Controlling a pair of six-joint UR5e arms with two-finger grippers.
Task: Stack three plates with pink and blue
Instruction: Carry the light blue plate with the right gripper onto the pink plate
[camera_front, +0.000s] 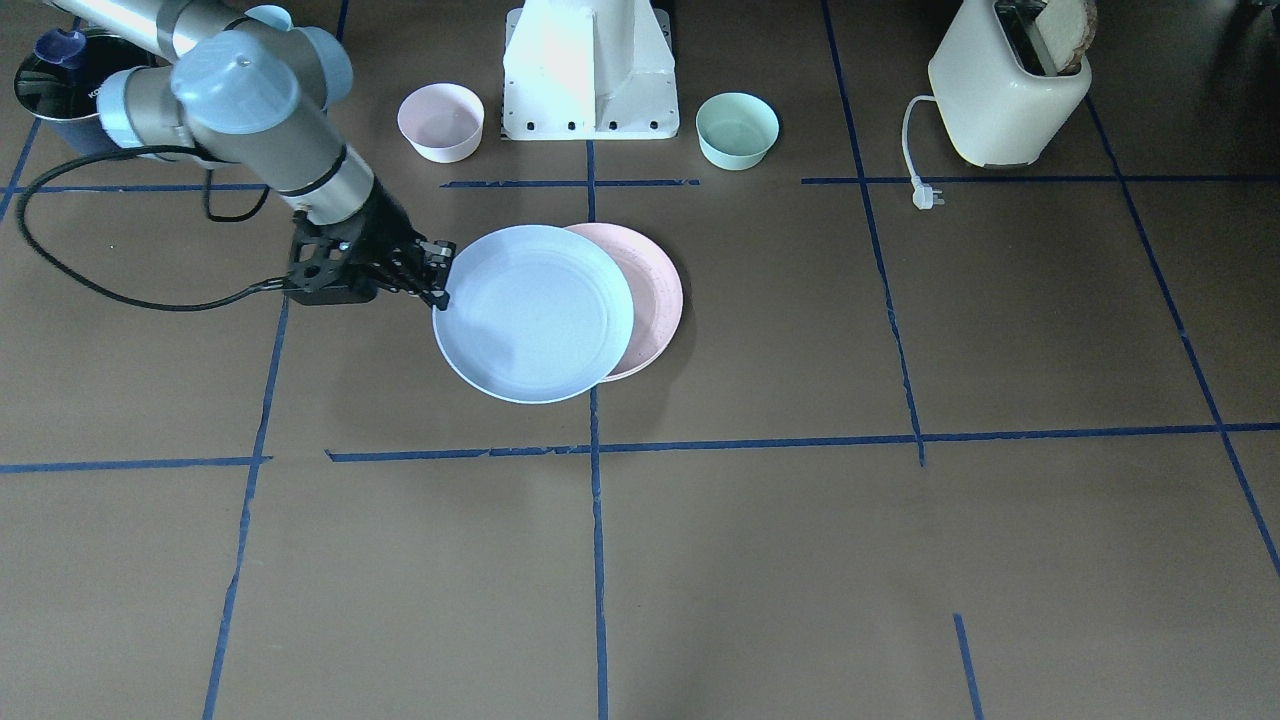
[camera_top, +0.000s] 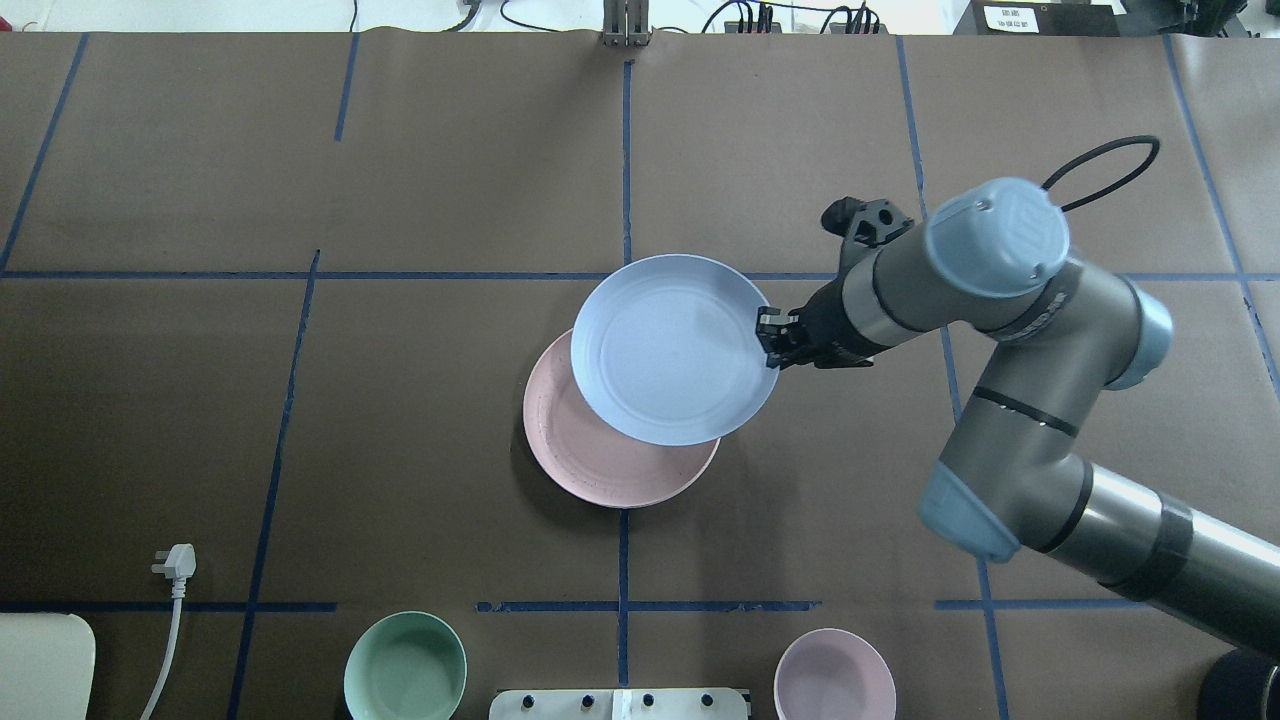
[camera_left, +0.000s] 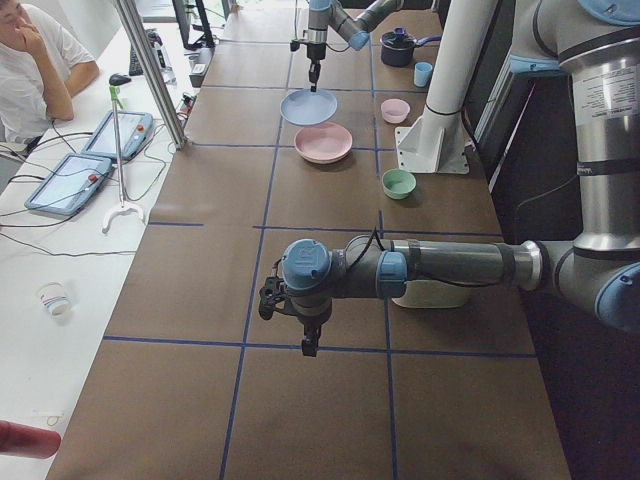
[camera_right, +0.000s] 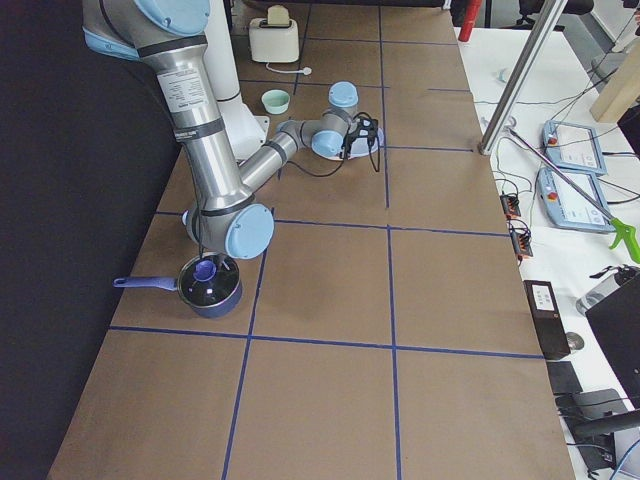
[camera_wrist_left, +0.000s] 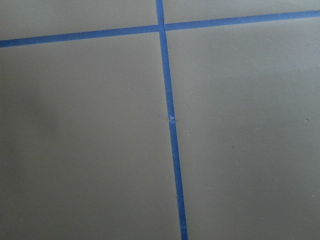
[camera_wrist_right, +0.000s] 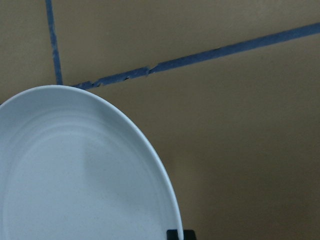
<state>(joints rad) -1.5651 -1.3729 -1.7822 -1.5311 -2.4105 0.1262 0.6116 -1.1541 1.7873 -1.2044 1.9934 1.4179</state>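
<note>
My right gripper (camera_front: 440, 275) is shut on the rim of the pale blue plate (camera_front: 535, 312) and holds it level, off-centre over the pale pink plate (camera_front: 655, 300). The pink plate lies flat on the table near the middle and its far side sticks out from under the blue one. The overhead view shows the gripper (camera_top: 770, 340), the blue plate (camera_top: 672, 348) and the pink plate (camera_top: 600, 460). The blue plate fills the lower left of the right wrist view (camera_wrist_right: 75, 175). No cream-white plate is in view. My left gripper (camera_left: 310, 345) hangs over bare table far off; I cannot tell if it is open.
A small pink bowl (camera_front: 441, 122) and a mint bowl (camera_front: 737, 130) flank the robot base (camera_front: 590, 70). A cream toaster (camera_front: 1010, 85) with its loose plug (camera_front: 925, 195) stands at the robot's left. A dark pot (camera_front: 60, 80) stands at its right.
</note>
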